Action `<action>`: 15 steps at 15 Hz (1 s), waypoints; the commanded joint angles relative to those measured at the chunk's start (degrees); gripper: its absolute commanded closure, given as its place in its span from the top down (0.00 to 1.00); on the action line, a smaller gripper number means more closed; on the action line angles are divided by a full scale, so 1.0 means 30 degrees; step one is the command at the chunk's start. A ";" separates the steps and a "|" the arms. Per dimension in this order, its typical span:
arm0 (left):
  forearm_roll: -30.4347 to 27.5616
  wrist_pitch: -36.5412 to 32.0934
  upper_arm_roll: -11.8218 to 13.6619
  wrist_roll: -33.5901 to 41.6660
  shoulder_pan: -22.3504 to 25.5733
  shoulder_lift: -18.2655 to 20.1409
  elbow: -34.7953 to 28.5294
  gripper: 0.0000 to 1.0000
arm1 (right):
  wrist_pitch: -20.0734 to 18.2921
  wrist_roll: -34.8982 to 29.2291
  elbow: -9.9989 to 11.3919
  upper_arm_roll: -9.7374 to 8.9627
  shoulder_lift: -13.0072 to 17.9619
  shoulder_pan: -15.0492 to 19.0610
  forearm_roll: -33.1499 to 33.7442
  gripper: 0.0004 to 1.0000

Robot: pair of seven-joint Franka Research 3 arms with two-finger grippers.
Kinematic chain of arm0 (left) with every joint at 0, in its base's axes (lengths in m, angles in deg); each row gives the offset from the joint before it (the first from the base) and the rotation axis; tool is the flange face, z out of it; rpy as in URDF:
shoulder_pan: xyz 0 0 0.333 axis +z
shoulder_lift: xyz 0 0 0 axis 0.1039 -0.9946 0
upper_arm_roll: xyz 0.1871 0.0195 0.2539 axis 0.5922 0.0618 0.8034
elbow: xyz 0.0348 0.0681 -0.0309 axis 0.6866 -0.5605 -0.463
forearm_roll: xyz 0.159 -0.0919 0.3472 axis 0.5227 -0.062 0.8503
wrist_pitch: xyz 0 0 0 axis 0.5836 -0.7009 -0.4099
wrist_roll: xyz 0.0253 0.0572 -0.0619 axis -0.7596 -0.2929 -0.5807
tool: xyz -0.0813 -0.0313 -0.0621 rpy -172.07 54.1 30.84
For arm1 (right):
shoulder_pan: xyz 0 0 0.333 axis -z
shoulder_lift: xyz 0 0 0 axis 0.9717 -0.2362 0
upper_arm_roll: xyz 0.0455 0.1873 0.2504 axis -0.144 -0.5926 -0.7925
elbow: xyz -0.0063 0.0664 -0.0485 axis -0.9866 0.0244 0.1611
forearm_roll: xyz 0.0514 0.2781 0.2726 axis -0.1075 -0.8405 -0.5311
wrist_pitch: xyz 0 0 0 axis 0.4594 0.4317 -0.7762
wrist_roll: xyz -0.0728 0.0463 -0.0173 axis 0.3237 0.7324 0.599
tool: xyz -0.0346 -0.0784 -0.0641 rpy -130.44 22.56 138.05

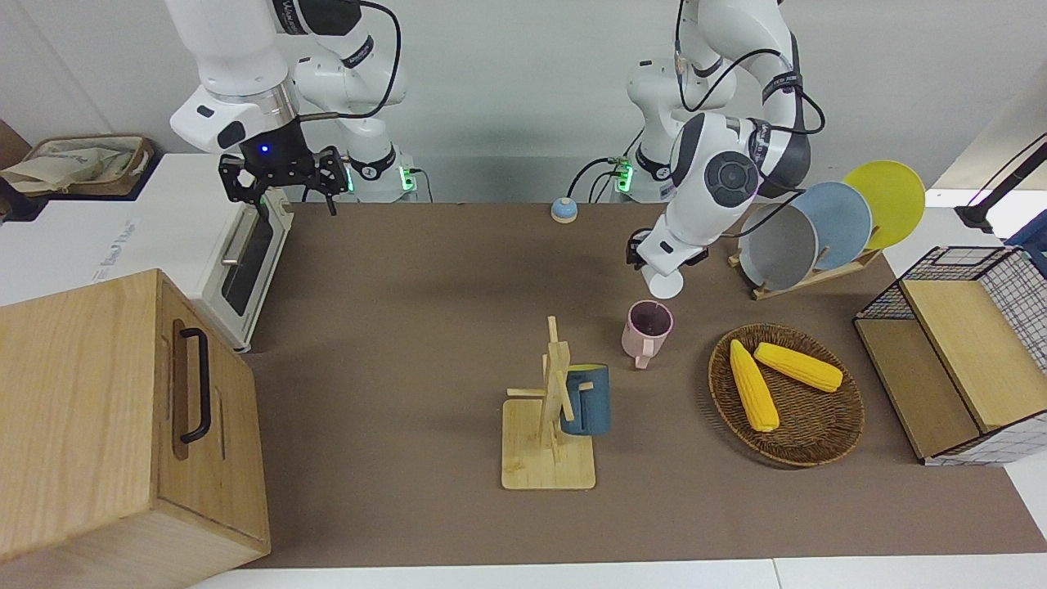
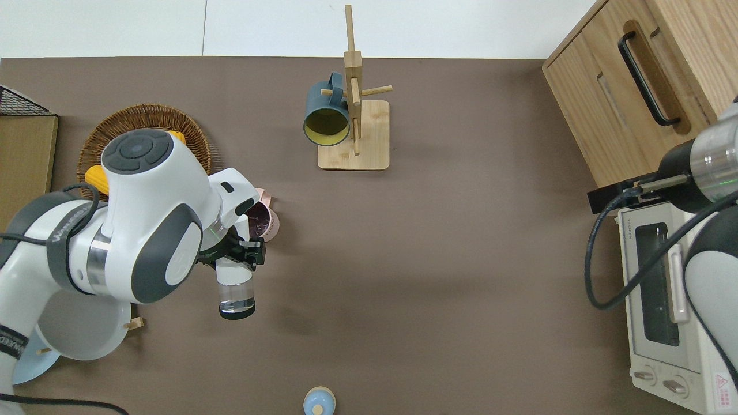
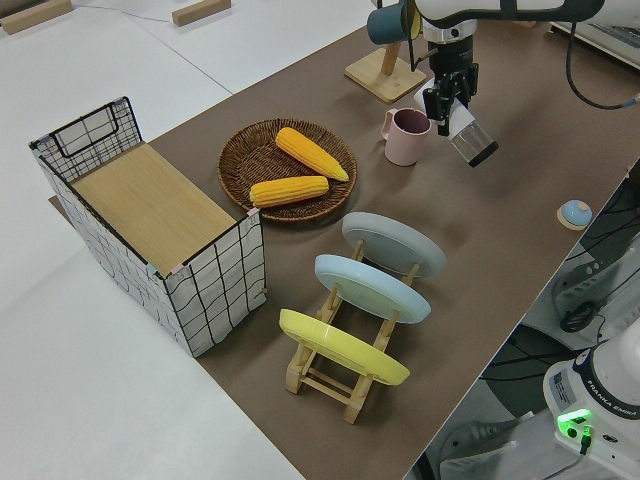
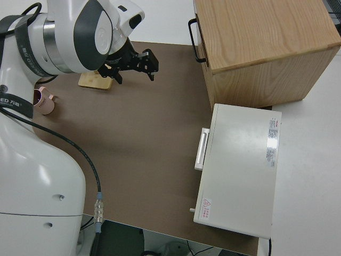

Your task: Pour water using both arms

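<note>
My left gripper (image 2: 241, 257) is shut on a clear bottle (image 2: 235, 291) with a white end and a black end. The bottle is tilted, its white end (image 1: 666, 284) pointing toward a pink mug (image 1: 647, 330). It hangs over the table just on the robots' side of the mug (image 2: 263, 222). The left side view shows the bottle (image 3: 470, 137) slanting down and away from the mug (image 3: 407, 136). The mug's inside looks dark; I cannot see water in the bottle. My right gripper (image 1: 282, 175) is parked and open, holding nothing.
A wooden mug tree (image 1: 550, 409) carries a blue mug (image 1: 586, 399). A wicker basket (image 1: 818, 438) holds two corn cobs. A plate rack (image 3: 345, 365), a wire crate (image 1: 965, 360), a wooden cabinet (image 1: 106, 417), a toaster oven (image 2: 663, 300) and a small blue knob (image 1: 563, 210) ring the mat.
</note>
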 commanded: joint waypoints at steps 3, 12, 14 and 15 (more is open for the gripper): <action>-0.0755 0.5137 0.0134 0.0071 0.0022 0.4201 -0.5323 0.00 | -0.0167 0.0291 -0.0257 -0.0117 -0.0142 0.0141 -0.0352 0.98; -0.0755 1.0096 0.0134 0.0277 -0.0183 0.6020 -0.8785 0.00 | -0.0167 0.0291 -0.0257 -0.0088 -0.0142 0.0170 -0.0323 0.98; -0.0755 1.0125 0.0163 0.0188 -0.0009 0.6954 -0.9281 0.00 | -0.0167 0.0291 -0.0257 -0.0116 -0.0142 0.0141 -0.0352 0.98; -0.0755 1.0155 0.0192 0.0218 0.0051 0.7191 -0.9400 0.00 | -0.0167 0.0291 -0.0286 -0.0117 -0.0142 0.0170 -0.0323 0.98</action>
